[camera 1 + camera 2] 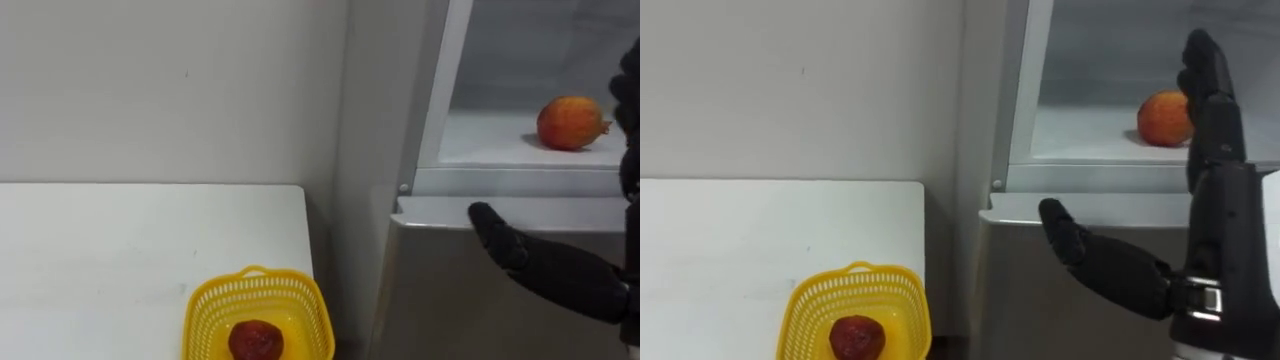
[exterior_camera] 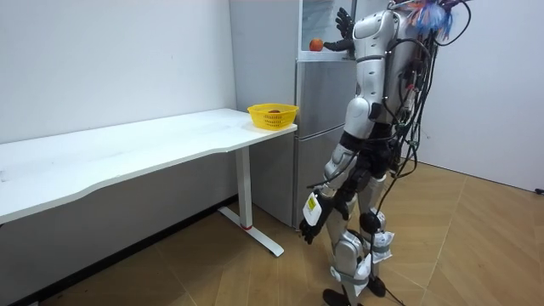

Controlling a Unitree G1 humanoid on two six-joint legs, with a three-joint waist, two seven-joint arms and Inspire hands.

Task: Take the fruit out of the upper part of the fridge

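The robot stands upright on the wood floor [image 2: 476, 221] in front of the grey fridge [image 1: 1015, 290], just past the end of the white table [image 1: 740, 250]. The upper compartment [image 1: 1090, 60] of the fridge is open. The fruit [image 1: 1162, 118], round and orange-red, lies on the white shelf [image 1: 1080, 135] inside, at 2 o'clock in the eye views.

The right hand [image 1: 1225, 230] is raised before this compartment, at 4 o'clock in the eye views. Its fingers [image 1: 1208, 90] are straight, side by side, and point up to 12 o'clock. The thumb is spread wide and points to 9 o'clock, in front of the top edge of the lower fridge door. The fingers stand at 3 o'clock of the fruit and cover its right edge in the right eye view. The hand is not closed round the fruit and holds nothing.

The left hand [image 2: 310, 228] hangs low beside the thigh in the room view, and it is too small there to tell how it is held.

At 7 o'clock in the eye views a yellow basket [image 1: 800, 300] stands on the table near its corner, beside the fridge. One dark fruit [image 1: 857, 338] lies in it
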